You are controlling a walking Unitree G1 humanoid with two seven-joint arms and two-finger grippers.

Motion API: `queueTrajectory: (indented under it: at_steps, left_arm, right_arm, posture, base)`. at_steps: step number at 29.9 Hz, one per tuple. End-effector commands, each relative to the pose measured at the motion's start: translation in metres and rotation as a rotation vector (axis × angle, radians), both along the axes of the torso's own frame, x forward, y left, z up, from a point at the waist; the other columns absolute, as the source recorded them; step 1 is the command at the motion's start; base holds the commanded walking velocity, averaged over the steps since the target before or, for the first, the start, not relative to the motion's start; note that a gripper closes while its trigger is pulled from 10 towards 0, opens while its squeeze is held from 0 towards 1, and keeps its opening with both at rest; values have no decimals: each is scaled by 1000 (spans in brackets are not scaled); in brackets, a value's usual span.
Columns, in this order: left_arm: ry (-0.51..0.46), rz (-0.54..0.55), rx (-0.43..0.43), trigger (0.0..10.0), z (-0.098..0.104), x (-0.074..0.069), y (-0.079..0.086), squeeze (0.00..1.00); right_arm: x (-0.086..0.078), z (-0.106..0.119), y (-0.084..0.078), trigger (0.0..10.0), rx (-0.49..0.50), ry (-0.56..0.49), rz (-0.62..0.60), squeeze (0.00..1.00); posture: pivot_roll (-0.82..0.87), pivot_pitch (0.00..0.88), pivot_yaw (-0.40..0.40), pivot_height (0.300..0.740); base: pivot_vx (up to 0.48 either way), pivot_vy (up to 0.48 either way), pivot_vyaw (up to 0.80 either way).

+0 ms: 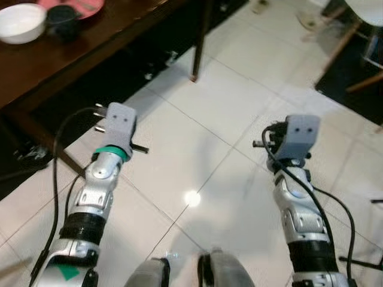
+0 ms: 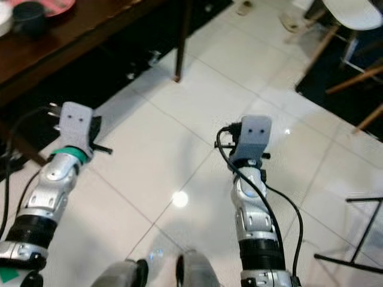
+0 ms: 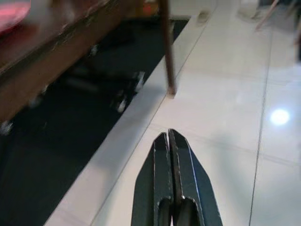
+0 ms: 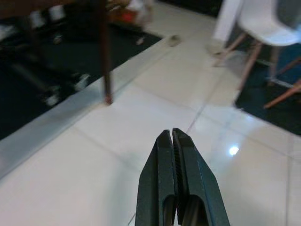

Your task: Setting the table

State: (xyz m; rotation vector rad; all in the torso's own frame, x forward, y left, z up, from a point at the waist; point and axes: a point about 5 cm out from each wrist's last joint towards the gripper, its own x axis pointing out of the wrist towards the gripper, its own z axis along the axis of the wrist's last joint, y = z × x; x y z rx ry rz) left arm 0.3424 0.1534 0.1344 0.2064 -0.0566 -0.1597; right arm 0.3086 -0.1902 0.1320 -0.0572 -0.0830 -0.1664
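A dark wooden table (image 1: 90, 49) stands at the upper left. On it sit a white bowl (image 1: 21, 23), a dark cup (image 1: 61, 20) and a pink plate (image 1: 81, 6). My left gripper (image 3: 168, 136) is shut with nothing in it, held high over the white tiled floor and pointing towards the table's edge. My right gripper (image 4: 172, 134) is also shut and holds nothing, out over bare tiles to the right of the table. In the head views both arms reach forward, and the grey wrist housings (image 1: 119, 124) (image 1: 301, 136) cover the fingers.
A table leg (image 1: 199, 42) stands on the tiles ahead. A dark rug (image 1: 119, 81) lies under the table. A white chair (image 2: 353, 15) with wooden legs and slippers (image 1: 311, 21) are at the far right. A black metal frame (image 2: 359, 233) stands at the near right.
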Motion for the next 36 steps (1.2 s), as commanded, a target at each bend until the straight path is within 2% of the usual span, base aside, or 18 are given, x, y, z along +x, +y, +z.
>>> queueTrajectory:
  at_steps: [1,21,34,36]
  left_arm:
    - [25,-13,2,10000,-7,-2,-4,0]
    - [19,-12,0,10000,-7,-1,-6,0]
    - [9,-52,14,10000,-7,-4,-15,0]
    - [3,-80,16,10000,-6,-6,-19,0]
  right_arm:
    - [-2,-5,-3,10000,4,17,-12,0]
    - [1,-4,-3,10000,-4,12,-2,0]
    - [2,-2,-2,10000,0,2,3,0]
    - [2,-2,-2,10000,2,1,2,0]
  posture:
    - [67,103,41,740]
    - [65,88,39,740]
    - [68,88,39,740]
    - [68,89,40,740]
  base:
    - [480,0,0]
    - [442,0,0]
    - [399,0,0]
    - [0,0,0]
